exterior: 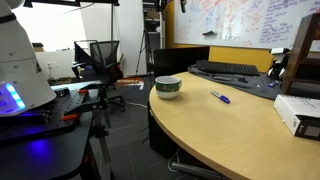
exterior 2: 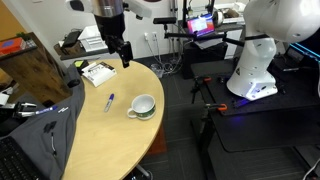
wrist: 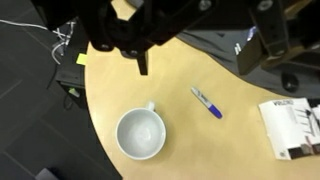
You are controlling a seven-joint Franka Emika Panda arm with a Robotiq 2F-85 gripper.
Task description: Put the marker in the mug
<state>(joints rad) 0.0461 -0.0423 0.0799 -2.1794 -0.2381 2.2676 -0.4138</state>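
The blue marker lies flat on the light wooden table, a short way from the mug; it also shows in the other exterior view and the wrist view. The white mug with a dark green band stands upright and empty near the table's rounded edge, also seen in an exterior view and from above in the wrist view. My gripper hangs high above the table, open and empty. In the wrist view the gripper has its fingers wide apart above the marker.
A white box lies on the table beyond the marker and shows in the wrist view. A keyboard sits at the back. A dark cloth covers one table side. The table edge curves close to the mug.
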